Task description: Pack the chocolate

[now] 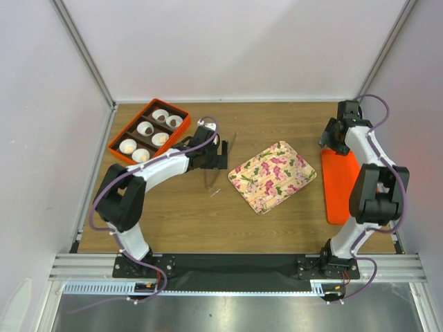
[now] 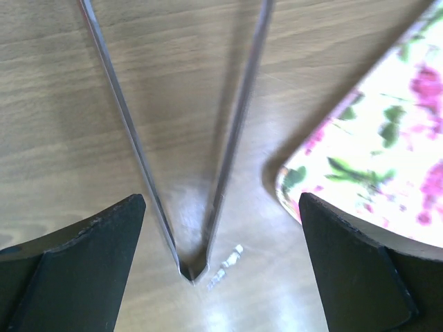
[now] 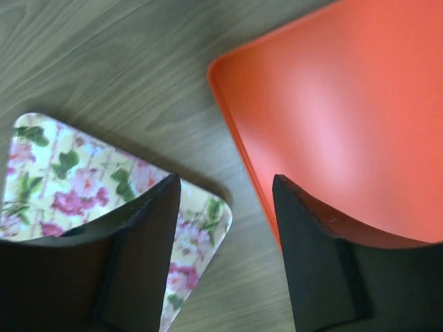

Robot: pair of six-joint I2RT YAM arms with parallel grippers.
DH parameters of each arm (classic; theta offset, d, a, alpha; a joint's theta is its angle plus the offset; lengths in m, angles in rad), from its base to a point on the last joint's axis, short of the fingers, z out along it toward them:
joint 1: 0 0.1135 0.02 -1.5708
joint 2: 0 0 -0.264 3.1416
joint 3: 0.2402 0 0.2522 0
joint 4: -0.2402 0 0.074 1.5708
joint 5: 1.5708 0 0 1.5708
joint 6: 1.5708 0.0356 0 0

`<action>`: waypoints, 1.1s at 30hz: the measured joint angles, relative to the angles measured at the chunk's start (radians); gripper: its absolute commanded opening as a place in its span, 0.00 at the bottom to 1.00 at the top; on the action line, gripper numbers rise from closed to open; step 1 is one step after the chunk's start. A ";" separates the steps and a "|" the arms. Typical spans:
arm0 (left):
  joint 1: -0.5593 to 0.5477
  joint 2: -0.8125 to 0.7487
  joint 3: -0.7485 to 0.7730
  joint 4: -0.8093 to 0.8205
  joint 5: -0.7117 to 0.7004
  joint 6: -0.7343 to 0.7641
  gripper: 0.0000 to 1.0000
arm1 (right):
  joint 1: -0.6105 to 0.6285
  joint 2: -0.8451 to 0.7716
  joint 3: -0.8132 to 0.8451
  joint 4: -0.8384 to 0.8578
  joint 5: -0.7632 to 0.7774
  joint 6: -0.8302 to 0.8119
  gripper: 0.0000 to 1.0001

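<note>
**Chocolate (image 1: 146, 129) lay in the white cups of the orange box**

The chocolate was seen only from the top camera, as small dark rounded pieces. Each lay inside a white paper cup (image 1: 127, 146). The cups stood in two rows in the dark compartments of a rectangular orange box (image 1: 129, 123), at the far left of the wooden table (image 1: 277, 131). How many cups had a piece I could not tell, because they were too small.

The left gripper (image 2: 221, 199) hung low over thin metal tongs (image 2: 131, 138), to the right of the box. Its two black fingers (image 2: 76, 263) stood wide apart and held nothing. The tongs lay flat on the wood between the fingers without touching them. Their two shiny narrow arms spread like a letter V from a pointed hinge. A tiny pale scrap (image 2: 228, 261) lay just beside the hinge.

A tray (image 1: 272, 176) with rounded corners, pink flowers and green leaves lay tilted in the middle of the table.

The right gripper (image 3: 225, 181) hovered over the far-left corner of a smooth glossy orange lid (image 1: 339, 187), which lay flat at the right side. Its jaws were partly apart, narrower than the left ones, with nothing between them
</note>
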 measured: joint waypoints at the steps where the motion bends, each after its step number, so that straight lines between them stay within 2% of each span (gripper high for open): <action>1: 0.000 -0.026 -0.008 -0.003 0.007 -0.004 1.00 | -0.003 0.031 0.021 -0.002 -0.008 -0.015 0.53; 2: 0.000 -0.048 -0.016 -0.002 0.017 -0.008 1.00 | -0.005 0.056 0.042 -0.013 -0.010 -0.025 0.47; 11: -0.014 -0.372 -0.060 -0.018 0.158 -0.004 1.00 | -0.006 0.201 0.086 -0.024 -0.016 -0.119 0.50; 17: -0.018 -0.530 -0.072 -0.039 0.206 0.017 1.00 | -0.007 0.229 0.086 -0.016 -0.022 -0.157 0.44; 26: -0.018 -0.606 -0.087 -0.061 0.206 0.038 1.00 | -0.011 0.274 0.068 0.006 -0.043 -0.185 0.40; 33: -0.018 -0.606 -0.100 -0.066 0.207 0.045 1.00 | -0.011 0.290 0.055 0.038 -0.048 -0.194 0.32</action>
